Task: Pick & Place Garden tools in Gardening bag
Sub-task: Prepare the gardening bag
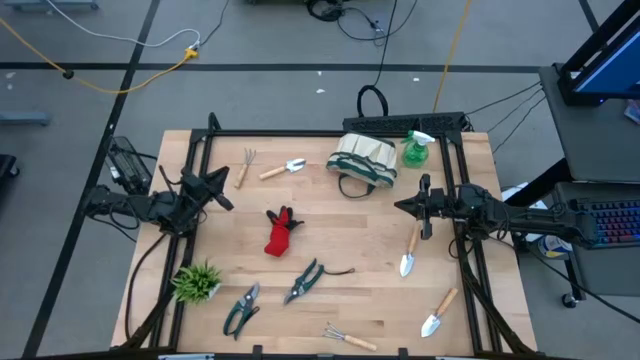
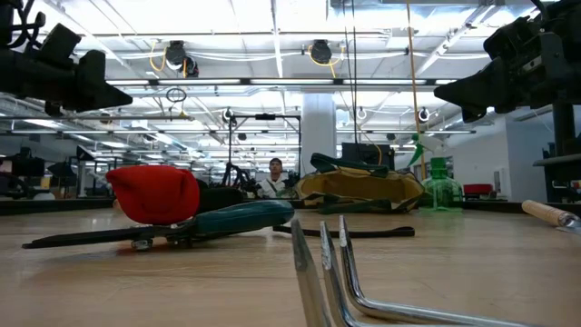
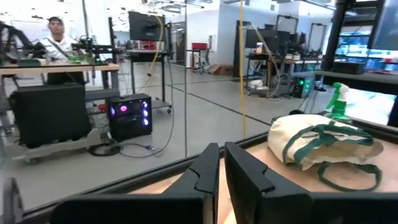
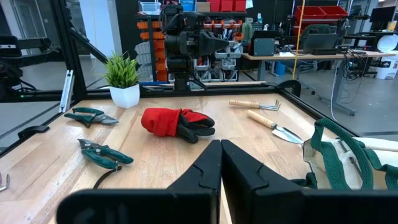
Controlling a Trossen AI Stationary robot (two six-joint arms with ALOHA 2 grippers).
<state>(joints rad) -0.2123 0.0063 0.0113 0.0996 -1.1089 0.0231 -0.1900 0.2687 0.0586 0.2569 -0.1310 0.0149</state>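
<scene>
Left gripper [image 1: 226, 196]: left of centre in the high view, fingers nearly together with a thin gap, holding nothing. Right gripper [image 1: 400, 206]: right of centre, fingers closed together, empty.

Gardening bag [image 1: 363, 160]: upper centre, soft cream canvas with green trim and looped handles. Green spray bottle [image 1: 416, 149] just beside it, at its right.

Red glove [image 1: 281, 232]: centre, crumpled fabric. Wooden-handled trowel [image 1: 411, 250] lies below the right gripper.

Only the low view shows the metal rake tines [image 2: 331, 272] close up; only the left wrist view shows a person [image 3: 55, 38] at upper left.
</scene>
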